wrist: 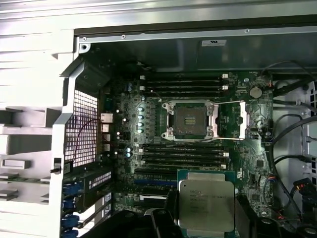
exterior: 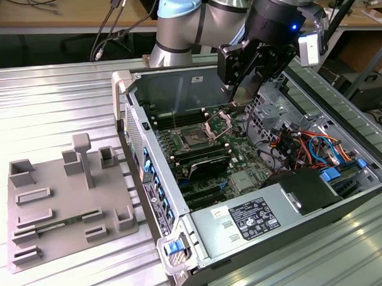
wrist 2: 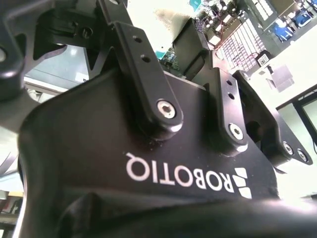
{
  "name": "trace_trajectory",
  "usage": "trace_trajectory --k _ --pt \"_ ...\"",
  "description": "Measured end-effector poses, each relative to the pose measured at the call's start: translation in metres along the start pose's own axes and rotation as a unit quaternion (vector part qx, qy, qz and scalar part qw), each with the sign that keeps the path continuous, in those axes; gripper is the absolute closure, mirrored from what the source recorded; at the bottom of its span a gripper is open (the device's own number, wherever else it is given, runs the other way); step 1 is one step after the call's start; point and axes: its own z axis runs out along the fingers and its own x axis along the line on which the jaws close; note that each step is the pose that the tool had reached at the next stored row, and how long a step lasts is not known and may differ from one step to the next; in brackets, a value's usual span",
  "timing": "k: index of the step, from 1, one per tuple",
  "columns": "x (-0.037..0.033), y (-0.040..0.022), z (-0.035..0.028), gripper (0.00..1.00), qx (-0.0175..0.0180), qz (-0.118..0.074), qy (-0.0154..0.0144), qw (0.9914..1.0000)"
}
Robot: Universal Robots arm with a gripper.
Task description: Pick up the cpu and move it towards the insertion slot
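In the first wrist view the cpu, a flat square chip with a pale silver top, sits between the dark fingers of my gripper, which is shut on it. The insertion slot is a dark square socket on the green board, apart from the chip, with its shiny retention frame swung open beside it. In the exterior view my gripper hangs above the open computer case, over the board to the exterior view's right of the insertion slot.
Long black memory slots run on both sides of the socket. A grey fixture plate with blocks lies on the exterior view's left. A power supply, coloured cables and the case wall crowd the board.
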Motion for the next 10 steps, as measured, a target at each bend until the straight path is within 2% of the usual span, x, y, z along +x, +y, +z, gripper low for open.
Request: trace_trajectory --k 10 --pt "-0.0086 -0.0001 0.0016 0.46 0.0000 0.000 0.0000 1.00000"
